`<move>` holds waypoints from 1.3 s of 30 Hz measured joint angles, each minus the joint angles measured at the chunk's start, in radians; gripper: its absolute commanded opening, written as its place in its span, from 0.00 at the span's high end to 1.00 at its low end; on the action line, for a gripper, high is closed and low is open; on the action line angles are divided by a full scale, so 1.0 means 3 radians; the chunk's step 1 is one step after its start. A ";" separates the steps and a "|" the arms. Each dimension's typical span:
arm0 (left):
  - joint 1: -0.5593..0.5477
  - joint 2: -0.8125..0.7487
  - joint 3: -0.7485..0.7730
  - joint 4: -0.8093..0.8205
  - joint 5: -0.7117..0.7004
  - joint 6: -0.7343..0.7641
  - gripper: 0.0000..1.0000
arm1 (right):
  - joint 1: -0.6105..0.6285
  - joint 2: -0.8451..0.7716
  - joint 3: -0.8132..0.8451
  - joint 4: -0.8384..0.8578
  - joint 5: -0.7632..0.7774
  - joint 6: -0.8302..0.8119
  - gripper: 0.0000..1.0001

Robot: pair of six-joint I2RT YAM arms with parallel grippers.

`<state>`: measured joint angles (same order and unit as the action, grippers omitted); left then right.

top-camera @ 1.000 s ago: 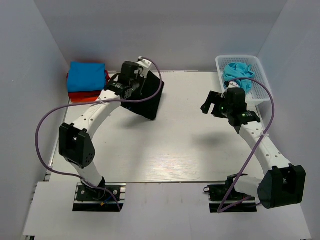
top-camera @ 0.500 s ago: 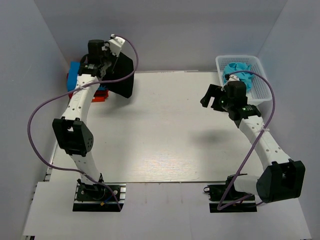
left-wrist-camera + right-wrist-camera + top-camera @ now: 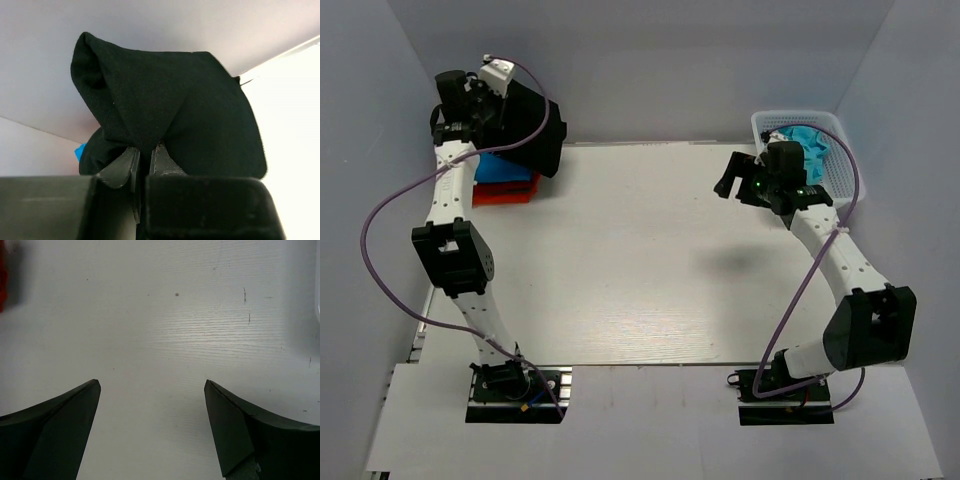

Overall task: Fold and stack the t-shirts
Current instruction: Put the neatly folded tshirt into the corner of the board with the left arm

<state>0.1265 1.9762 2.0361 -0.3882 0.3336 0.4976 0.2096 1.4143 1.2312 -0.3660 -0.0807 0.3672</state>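
A folded black t-shirt (image 3: 528, 128) hangs in the air at the far left, over a stack of a bright blue t-shirt (image 3: 506, 170) on a red one (image 3: 505, 193). My left gripper (image 3: 490, 110) is shut on the black t-shirt (image 3: 170, 105); in the left wrist view the cloth is pinched between the fingers (image 3: 162, 160). A turquoise t-shirt (image 3: 810, 145) lies crumpled in the white basket (image 3: 845, 170) at the far right. My right gripper (image 3: 732, 172) hovers open over bare table, left of the basket, with nothing between its fingertips (image 3: 225, 405).
Grey walls close in the table on the left, back and right. The red stack shows blurred at the left edge of the right wrist view (image 3: 4, 275). Purple cables loop off both arms.
The left arm has swung the black t-shirt from the middle-left of the table up and left over the blue and red stack. The right arm has reached slightly farther toward the back wall.
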 measured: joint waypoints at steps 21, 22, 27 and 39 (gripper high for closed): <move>0.0843 0.0515 0.0014 0.0579 0.0607 -0.0436 0.58 | 0.0001 0.0828 0.0732 -0.0196 -0.0304 0.0174 0.10; 0.0852 0.0546 0.0013 0.0623 0.0603 -0.0481 0.03 | 0.0001 0.0830 0.0743 -0.0198 -0.0306 0.0175 0.10; 0.0860 0.0591 0.0010 0.0790 0.0528 -0.0664 0.00 | 0.0001 0.0842 0.0811 -0.0280 -0.0327 0.0173 0.10; 0.0786 0.0242 -0.0258 0.0782 0.0233 -0.1208 0.00 | 0.0003 0.0637 0.0570 -0.0327 -0.0341 0.0107 0.10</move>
<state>0.3622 2.0487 1.9587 -0.1535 0.4034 0.1352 0.2104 1.6054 1.4021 -0.4641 -0.1829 0.3992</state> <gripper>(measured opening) 0.994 0.904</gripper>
